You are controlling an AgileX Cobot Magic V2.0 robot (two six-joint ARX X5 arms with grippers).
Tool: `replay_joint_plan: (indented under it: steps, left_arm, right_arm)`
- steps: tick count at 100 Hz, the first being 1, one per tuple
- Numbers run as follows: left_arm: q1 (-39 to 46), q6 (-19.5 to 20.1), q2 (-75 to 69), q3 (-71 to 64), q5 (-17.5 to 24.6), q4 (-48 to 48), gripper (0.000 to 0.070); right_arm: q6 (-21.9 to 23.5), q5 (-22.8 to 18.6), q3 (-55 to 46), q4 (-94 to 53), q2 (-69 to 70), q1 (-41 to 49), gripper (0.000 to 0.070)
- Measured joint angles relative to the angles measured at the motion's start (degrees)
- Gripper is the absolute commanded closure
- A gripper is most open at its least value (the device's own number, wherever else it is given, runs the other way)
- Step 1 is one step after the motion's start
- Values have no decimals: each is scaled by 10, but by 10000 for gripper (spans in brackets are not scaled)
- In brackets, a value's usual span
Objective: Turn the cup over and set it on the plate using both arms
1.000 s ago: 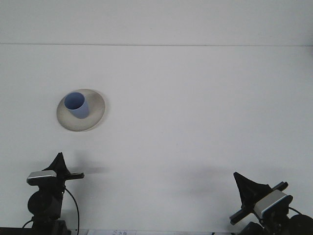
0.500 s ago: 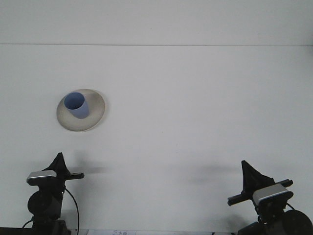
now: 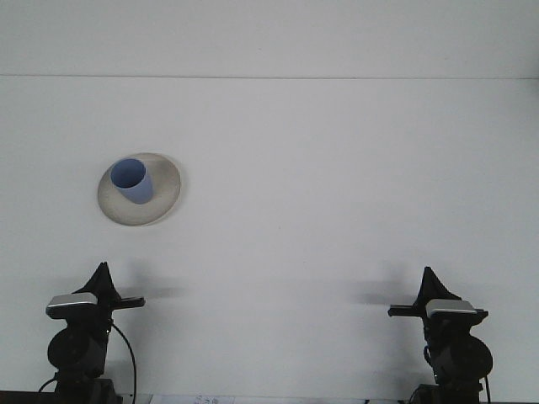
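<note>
blue cup (image 3: 131,180) upright on plate (image 3: 164,202) | no readable writing

Camera: one, up high behind the robot
Facing: forward and down over the desk (image 3: 337,168)
Distance: far back, whole desk seen
Bottom edge: both arms peek in
Shared views: none

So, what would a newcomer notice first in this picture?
The small blue cup stands open side up on the round beige plate, at the left of the white table. Both dark robot hands, left hand and right hand, wait at the near edge, apart from it.
</note>
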Motion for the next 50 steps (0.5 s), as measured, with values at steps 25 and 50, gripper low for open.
replay_joint_plan:
  steps: [25,50]
  left_arm:
    - [0,0,0,0,0,0,685]
    - [0,0,0,0,0,0,685]
  right_arm:
    - [1,14,0,-2,0,0,695]
    - [2,14,0,-2,0,0,694]
